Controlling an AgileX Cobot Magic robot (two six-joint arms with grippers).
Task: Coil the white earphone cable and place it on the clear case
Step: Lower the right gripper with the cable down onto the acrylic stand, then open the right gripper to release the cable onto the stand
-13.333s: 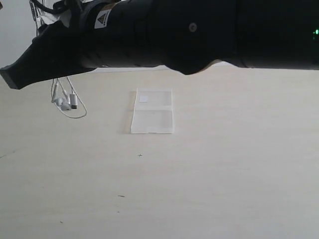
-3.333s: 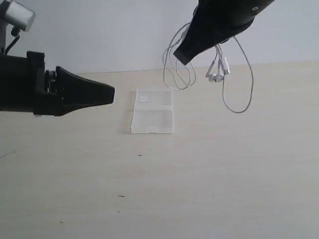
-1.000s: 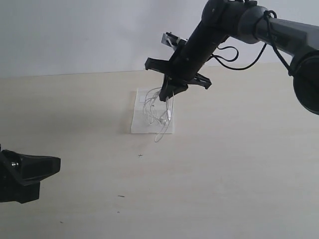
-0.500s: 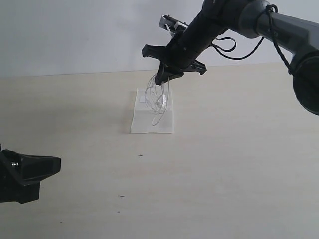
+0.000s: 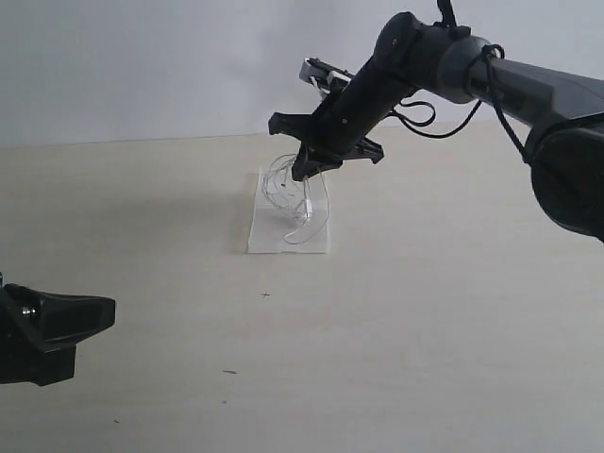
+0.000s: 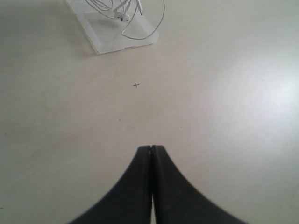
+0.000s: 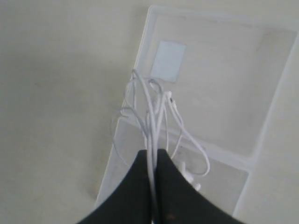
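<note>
The white earphone cable (image 5: 300,200) hangs in loose loops from my right gripper (image 5: 304,168), which is shut on it just above the clear case (image 5: 269,236). Its lower loops and earbuds rest on the case. The right wrist view has the cable (image 7: 152,116) pinched between the black fingers (image 7: 170,186), over the case (image 7: 219,74) with its white label (image 7: 167,61). My left gripper (image 5: 104,311) sits low at the near left, shut and empty. Its wrist view shows the fingertips (image 6: 151,149) pressed together, with the case (image 6: 110,35) and cable (image 6: 140,23) far off.
The pale tabletop (image 5: 425,311) spreads all around the case, carrying a small cross mark (image 5: 265,294) and a few dark specks. A white wall (image 5: 142,66) rises behind. The right arm (image 5: 472,75) reaches in from the upper right.
My right gripper has lowered the cable bundle, so the loops now settle on the case. The left gripper has moved down.
</note>
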